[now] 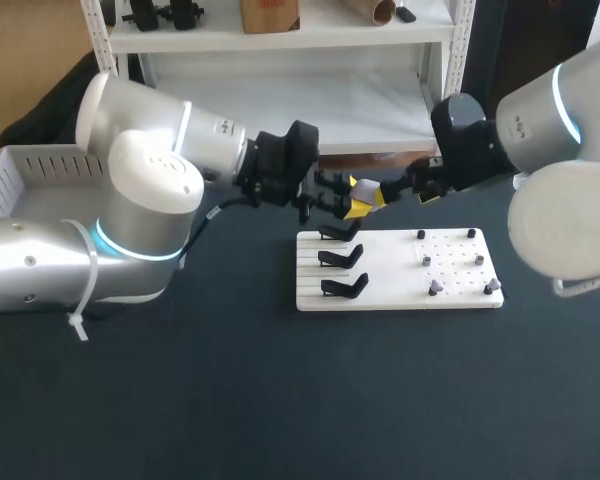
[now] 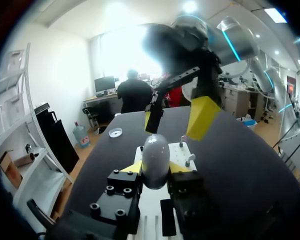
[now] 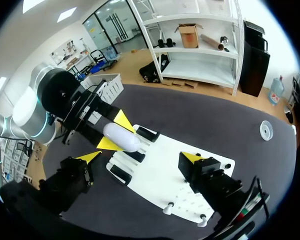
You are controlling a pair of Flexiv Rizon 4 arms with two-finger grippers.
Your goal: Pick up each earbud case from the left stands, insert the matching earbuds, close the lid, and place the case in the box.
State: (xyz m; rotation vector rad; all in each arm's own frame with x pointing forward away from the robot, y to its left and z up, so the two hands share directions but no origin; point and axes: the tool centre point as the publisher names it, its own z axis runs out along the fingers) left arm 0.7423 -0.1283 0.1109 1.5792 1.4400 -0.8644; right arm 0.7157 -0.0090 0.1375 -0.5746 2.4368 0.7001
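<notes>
My left gripper (image 2: 155, 168) is shut on a closed, rounded white earbud case (image 2: 155, 159), held above the far edge of the white board (image 1: 380, 296). My right gripper (image 3: 141, 156) stands wide open facing it, one yellow finger on each side of the case (image 3: 121, 138), without touching. In the head view both grippers meet over the board's back edge: left gripper (image 1: 350, 198), right gripper (image 1: 382, 192). Three black stands (image 1: 342, 259) on the board's left side are empty. Several small grey earbuds (image 1: 435, 288) sit on pegs on its right side.
A white slotted box (image 1: 30, 172) stands at the table's far left, behind my left arm. A small round white disc (image 3: 266, 130) lies on the dark table beyond the board. Open dark tabletop spreads in front of the board.
</notes>
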